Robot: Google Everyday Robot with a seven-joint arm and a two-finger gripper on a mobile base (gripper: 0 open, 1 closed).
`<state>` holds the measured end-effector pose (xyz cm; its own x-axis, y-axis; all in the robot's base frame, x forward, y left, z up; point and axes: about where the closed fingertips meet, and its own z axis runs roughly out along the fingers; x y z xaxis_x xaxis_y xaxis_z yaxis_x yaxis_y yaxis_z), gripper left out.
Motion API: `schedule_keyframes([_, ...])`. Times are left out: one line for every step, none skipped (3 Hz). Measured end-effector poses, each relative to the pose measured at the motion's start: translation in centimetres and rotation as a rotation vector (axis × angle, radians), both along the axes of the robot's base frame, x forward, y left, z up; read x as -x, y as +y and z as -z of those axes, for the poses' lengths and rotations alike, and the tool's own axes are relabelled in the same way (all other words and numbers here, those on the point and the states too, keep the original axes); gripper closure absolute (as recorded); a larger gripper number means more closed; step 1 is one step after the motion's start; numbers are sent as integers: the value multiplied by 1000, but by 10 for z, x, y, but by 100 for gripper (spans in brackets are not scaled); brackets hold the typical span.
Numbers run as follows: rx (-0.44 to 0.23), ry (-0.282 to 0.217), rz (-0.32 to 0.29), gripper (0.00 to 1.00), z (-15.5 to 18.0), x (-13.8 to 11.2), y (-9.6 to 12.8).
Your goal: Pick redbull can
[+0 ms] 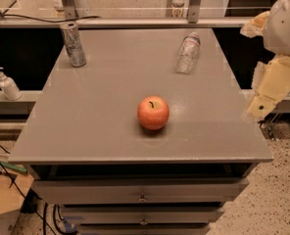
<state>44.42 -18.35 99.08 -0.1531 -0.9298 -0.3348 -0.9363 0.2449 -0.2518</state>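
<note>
The redbull can (73, 44) is a slim silvery-grey can standing upright at the far left corner of the grey table (101, 106). My gripper (268, 89) is a cream-coloured piece hanging off the white arm at the right edge of the view. It is beside the table's right edge and above the floor. It is far from the can, across the whole table top, and holds nothing that I can see.
A red apple (153, 113) sits near the middle front of the table. A clear crinkled plastic bottle (187, 53) lies at the far right. A white pump bottle (7, 83) stands on a lower shelf to the left. Drawers (142, 192) are below the table top.
</note>
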Motion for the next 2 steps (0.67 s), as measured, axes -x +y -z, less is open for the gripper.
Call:
schedule_keyframes([-35,-14,-21,0,-3,-9,12])
schedule_keyframes([-159,-39,-100,0,-10,-36,47])
